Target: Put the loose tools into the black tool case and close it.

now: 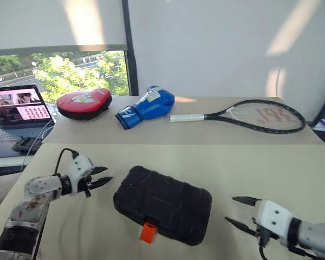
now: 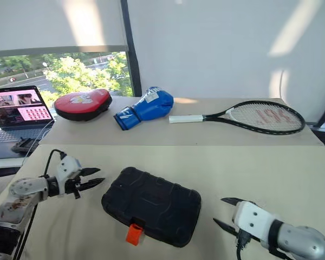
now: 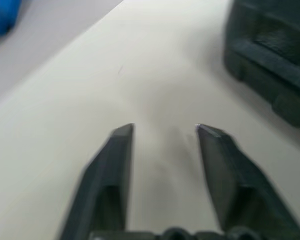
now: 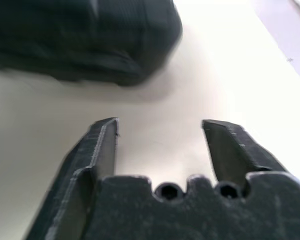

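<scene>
My right claw (image 1: 237, 210) hangs at four o'clock over the counter (image 1: 260, 168), fingers spread, holding nothing. The black tool case (image 1: 163, 205) lies closed at six o'clock, orange latch (image 1: 147, 232) toward me. My left claw (image 1: 102, 176), at eight o'clock, gapes empty too.

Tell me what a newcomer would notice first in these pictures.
The closed black tool case with its orange latch lies mid-table, between the open left gripper and the open right gripper, both apart from it. Behind it lie a red pad, a blue boxing glove and a tennis racket.
</scene>
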Available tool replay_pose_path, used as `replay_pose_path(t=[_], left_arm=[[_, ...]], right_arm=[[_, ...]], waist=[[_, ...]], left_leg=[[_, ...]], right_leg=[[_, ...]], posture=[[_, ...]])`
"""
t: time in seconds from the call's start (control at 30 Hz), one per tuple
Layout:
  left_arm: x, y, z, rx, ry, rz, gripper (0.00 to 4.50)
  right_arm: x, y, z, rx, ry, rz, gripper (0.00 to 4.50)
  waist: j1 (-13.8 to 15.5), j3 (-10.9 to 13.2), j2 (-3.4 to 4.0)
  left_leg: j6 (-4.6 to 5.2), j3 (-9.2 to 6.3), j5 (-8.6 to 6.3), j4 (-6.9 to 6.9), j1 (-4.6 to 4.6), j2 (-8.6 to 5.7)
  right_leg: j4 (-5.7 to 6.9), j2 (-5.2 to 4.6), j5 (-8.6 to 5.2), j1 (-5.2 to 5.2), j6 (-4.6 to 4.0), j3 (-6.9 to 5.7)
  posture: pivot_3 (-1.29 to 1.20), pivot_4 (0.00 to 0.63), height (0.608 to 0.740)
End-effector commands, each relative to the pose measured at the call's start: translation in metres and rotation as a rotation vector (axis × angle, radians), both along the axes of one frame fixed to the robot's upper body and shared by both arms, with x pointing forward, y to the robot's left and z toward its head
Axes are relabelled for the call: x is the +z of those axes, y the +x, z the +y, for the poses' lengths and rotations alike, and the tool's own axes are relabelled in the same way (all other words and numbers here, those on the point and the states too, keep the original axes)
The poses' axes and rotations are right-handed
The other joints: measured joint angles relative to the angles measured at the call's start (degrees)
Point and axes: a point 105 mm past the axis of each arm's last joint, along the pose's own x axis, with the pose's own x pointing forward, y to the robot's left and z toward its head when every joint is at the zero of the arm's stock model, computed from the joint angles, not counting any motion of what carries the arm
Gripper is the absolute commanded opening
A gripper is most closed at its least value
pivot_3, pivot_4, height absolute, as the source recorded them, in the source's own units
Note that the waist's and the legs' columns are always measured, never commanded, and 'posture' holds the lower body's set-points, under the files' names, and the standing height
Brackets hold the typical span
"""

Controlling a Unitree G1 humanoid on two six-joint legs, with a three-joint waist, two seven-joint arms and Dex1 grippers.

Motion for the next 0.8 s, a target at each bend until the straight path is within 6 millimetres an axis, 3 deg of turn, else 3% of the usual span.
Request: replay_pose_path(t=[0.03,0.07,0.17,0.3,0.33,0.47,0.63,0.8], left_arm=[[0.043,-0.005,-0.016,-0.055,-0.235,-0.006,3.07],[0.048,-0.010,-0.019,-0.101,-0.248,0.005,3.07],[0.065,-0.038,-0.024,-0.276,-0.239,0.090,3.07],[0.077,-0.059,-0.027,-0.386,-0.184,0.122,4.03],[0.079,-0.066,-0.028,-0.423,-0.167,0.136,4.40],[0.086,-0.086,-0.035,-0.519,-0.125,0.163,4.47],[0.086,-0.095,-0.050,-0.557,-0.127,0.147,4.47],[0.085,-0.094,-0.055,-0.546,-0.136,0.112,4.47]], right_arm=[[0.034,-0.023,0.038,0.154,0.235,0.119,2.52],[0.037,-0.025,0.044,0.187,0.250,0.142,2.44],[0.036,-0.033,0.069,0.345,0.216,0.234,1.40],[0.028,-0.032,0.079,0.440,0.125,0.291,0.02],[0.025,-0.036,0.082,0.474,0.111,0.318,0.00],[0.008,-0.040,0.088,0.544,0.028,0.389,0.00],[-0.015,-0.020,0.091,0.519,-0.071,0.397,0.00],[-0.028,0.013,0.088,0.353,-0.144,0.334,0.00]], waist=[[-0.04,0.02,-0.04],[-0.03,0.04,-0.12],[-0.46,0.15,-0.46],[-0.58,0.30,-0.47],[-0.48,0.31,-0.45],[-0.05,0.32,-0.47],[-0.24,0.34,-0.51],[-0.34,0.33,-0.54]], left_leg=[[0.00,-0.02,-0.01,0.04,0.03,0.00],[0.16,-0.03,-0.10,0.03,0.02,-0.01],[0.28,-0.08,-0.19,0.08,0.03,0.03],[-0.28,-0.05,0.05,-0.03,0.01,0.07],[-0.31,-0.04,0.07,-0.06,0.01,0.07],[-0.36,-0.08,0.10,-0.12,-0.09,0.05],[-0.21,-0.04,0.01,0.02,-0.18,-0.07],[-0.29,-0.05,0.06,0.06,-0.10,-0.05]], right_leg=[[-0.01,-0.02,0.00,0.03,0.00,0.00],[-0.03,-0.07,0.00,0.04,0.00,0.03],[-0.11,-0.18,0.03,0.03,-0.06,0.03],[-0.04,-0.04,-0.04,-0.13,-0.34,-0.02],[-0.02,0.00,-0.07,-0.13,-0.37,-0.04],[-0.05,0.06,-0.15,-0.16,-0.38,-0.19],[-0.17,-0.03,-0.16,-0.14,-0.35,-0.15],[-0.07,0.03,-0.15,-0.09,-0.35,-0.14]], posture=[[0.00,0.150,0.740],[0.00,0.150,0.740],[0.00,0.150,0.740],[0.00,0.150,0.740],[0.00,0.150,0.740],[0.00,0.150,0.740],[0.00,0.150,0.740],[0.00,0.150,0.740]])
